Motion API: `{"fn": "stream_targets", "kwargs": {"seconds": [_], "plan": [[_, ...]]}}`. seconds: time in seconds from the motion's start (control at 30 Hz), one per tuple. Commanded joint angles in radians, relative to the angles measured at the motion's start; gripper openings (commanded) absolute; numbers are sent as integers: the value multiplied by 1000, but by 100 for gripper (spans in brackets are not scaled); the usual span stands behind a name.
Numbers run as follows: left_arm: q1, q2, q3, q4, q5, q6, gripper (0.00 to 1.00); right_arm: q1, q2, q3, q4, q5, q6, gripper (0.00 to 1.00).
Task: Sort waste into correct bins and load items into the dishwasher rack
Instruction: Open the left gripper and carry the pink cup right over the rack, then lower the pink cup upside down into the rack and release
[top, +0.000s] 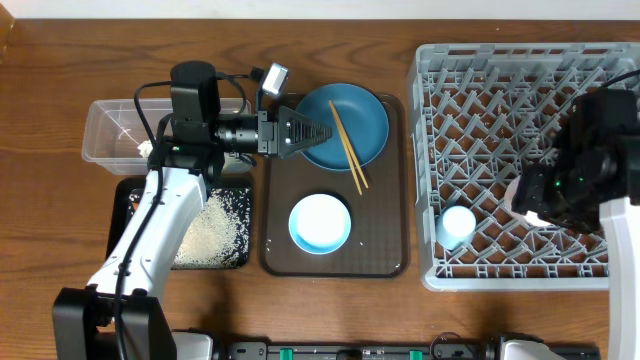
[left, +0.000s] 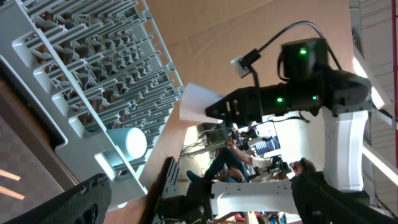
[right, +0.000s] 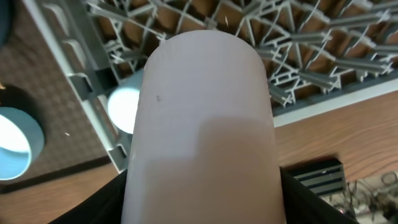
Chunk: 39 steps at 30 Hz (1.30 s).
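Grey plastic dishwasher rack (top: 520, 60): one light blue cup (top: 457, 225) stood loaded at its front-left corner. Pale pink cup (right: 205, 112) was clamped in the right gripper (right: 205, 202) over the rack, not yet set down. Left gripper (top: 320, 130) was apart and empty above the blue plate (top: 365, 120). Rice (top: 215, 230) lay in the black tray (top: 120, 205). Outstanding: plate, chopsticks (top: 348, 148), white-blue bowl (top: 320, 222) (all on the brown serving tray (top: 385, 255)).
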Motion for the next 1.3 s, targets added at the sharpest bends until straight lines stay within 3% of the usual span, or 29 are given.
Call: {"fn": "stream_targets", "kwargs": {"seconds": [0.0, 0.37, 1.27], "plan": [[2, 0, -3, 4, 6, 13, 95, -23, 34, -34, 13, 17, 18, 41], [2, 0, -3, 4, 6, 13, 96, -82, 113, -70, 12, 13, 18, 42], [2, 0, -3, 4, 6, 13, 96, -103, 114, -98, 60, 17, 17, 42]]}}
